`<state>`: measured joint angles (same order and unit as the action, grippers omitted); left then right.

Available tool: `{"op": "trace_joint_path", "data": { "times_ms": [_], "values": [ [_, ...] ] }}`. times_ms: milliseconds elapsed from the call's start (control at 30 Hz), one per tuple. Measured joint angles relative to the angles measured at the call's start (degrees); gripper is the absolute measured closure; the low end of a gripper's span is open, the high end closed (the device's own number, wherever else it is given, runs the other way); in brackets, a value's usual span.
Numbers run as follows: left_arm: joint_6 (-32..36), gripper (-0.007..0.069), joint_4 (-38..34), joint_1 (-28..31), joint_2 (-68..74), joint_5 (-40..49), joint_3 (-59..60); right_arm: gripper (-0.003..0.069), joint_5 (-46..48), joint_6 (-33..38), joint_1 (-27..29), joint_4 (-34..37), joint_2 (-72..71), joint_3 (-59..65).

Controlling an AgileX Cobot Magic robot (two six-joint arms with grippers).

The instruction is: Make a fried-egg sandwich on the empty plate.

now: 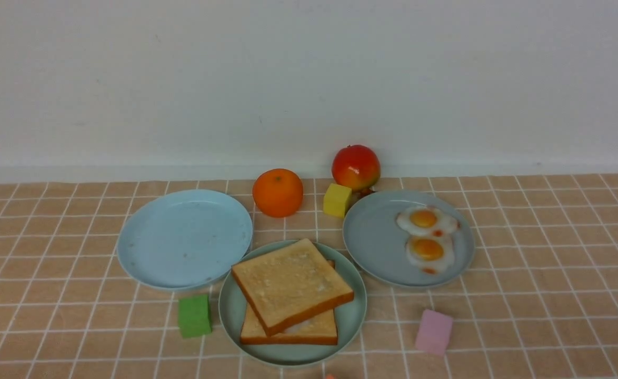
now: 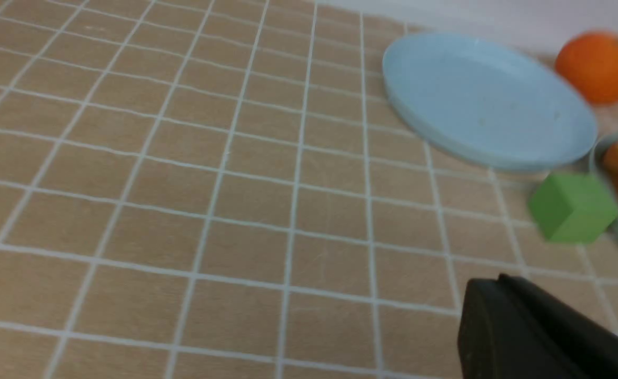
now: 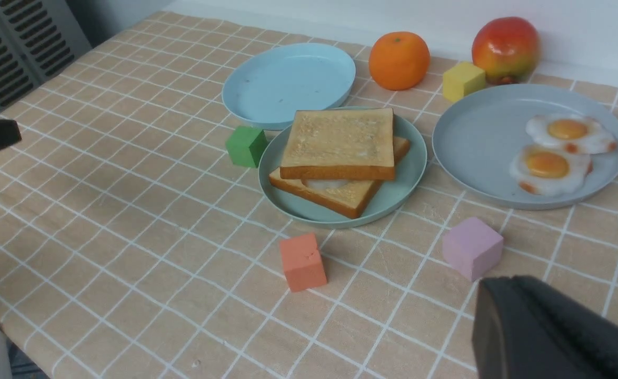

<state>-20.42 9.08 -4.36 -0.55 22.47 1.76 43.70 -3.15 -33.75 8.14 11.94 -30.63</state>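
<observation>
And there it is, the sandwich [image 1: 292,287] stacked askew on the green plate [image 1: 359,316], near centre! Both grippers [image 2: 490,279] [image 3: 504,279] are held together, empty; if the tilted top bread [image 1: 293,284] is nudged, it could be sent sliding.

left gripper [image 2: 493,287]: near-black, plain smooth surface, narrowing to a blunt tip | right gripper [image 3: 511,287]: dark charcoal, smooth, long tapered form, softly rounded end, blurred close to the lens | finish: matte on both, greyer along the side faces, blacker toward the upper edges
</observation>
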Motion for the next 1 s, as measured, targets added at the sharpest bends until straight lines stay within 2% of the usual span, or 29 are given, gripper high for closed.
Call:
{"op": "trace_joint_path", "data": {
  "times_ms": [133,1000],
  "values": [
    [3.2,0.0638,0.0,0.0,0.0,0.0,0.0,0.0646,0.1,0.0,0.0,0.0,0.0,0.0],
    [3.4,0.0623,0.0,0.0,0.0,0.0,0.0,0.0626,0.2,0.0,0.0,0.0,0.0,0.0]
  ]
}}
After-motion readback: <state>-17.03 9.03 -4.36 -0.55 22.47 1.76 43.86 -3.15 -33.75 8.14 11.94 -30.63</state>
